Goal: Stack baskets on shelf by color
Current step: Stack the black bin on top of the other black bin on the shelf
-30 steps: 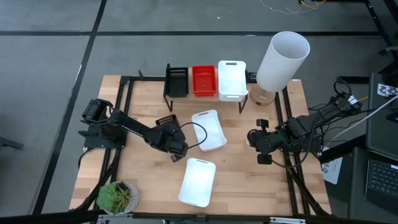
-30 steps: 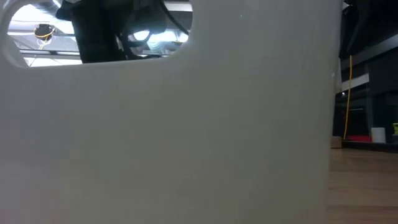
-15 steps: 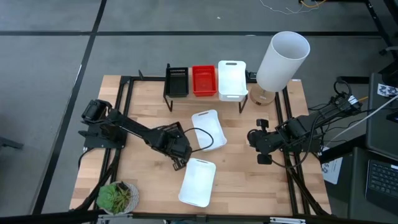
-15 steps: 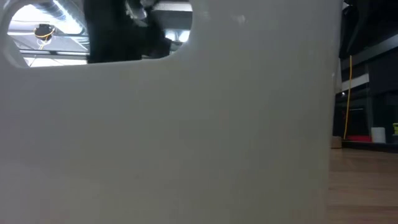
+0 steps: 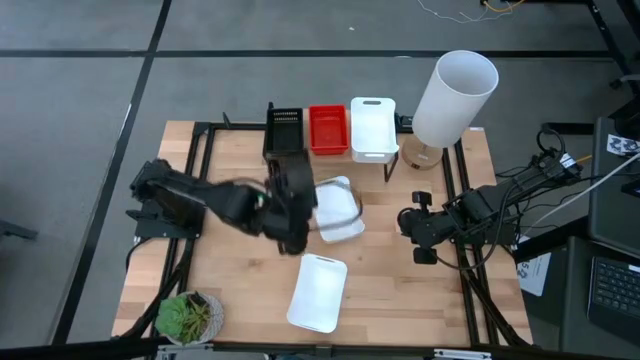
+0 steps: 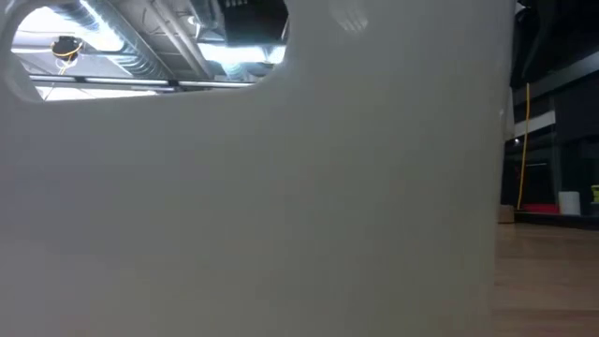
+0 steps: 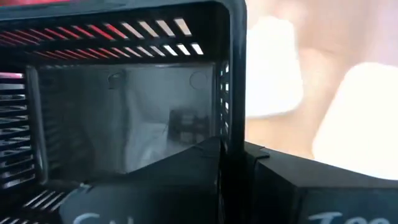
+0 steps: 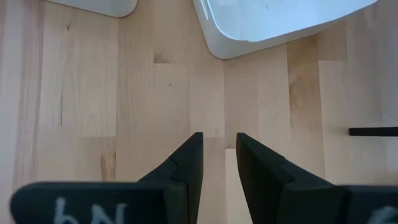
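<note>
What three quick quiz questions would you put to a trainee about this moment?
1. True or false: the right end effector holds a red basket.
2. How many white baskets lie on the tabletop, off the shelf? A one, B two, C three.
3. Fill in: the left end effector grips a ____ basket.

Key
1. False; it holds nothing.
2. B.
3. black basket.
</note>
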### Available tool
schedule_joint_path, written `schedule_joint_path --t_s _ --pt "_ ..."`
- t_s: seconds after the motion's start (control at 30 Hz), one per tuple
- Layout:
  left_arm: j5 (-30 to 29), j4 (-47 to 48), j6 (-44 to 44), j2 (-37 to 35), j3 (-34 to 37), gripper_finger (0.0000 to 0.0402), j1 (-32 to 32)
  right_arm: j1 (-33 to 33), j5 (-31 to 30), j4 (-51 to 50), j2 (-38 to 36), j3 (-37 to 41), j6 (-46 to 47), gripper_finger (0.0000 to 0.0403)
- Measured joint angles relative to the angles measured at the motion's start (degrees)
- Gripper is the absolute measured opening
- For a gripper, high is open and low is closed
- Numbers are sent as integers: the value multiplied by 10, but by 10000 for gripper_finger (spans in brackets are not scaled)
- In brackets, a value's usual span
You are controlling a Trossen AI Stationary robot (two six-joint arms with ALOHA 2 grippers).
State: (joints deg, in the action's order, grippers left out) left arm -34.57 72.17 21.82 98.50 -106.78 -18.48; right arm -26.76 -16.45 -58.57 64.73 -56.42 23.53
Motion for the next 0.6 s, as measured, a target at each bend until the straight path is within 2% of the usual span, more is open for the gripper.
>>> schedule_joint_path --t_s 0.1,0.2,0.43,0.6 --pt "-32 55 -50 0 -48 0 46 0 0 0 0 0 0 97" --pt "-16 100 -105 0 -78 0 118 0 0 0 0 0 0 97" --pt "133 105 -273 0 -80 0 323 0 0 0 0 0 0 97" --pt "274 104 -340 0 -79 0 422 0 0 0 0 0 2 97"
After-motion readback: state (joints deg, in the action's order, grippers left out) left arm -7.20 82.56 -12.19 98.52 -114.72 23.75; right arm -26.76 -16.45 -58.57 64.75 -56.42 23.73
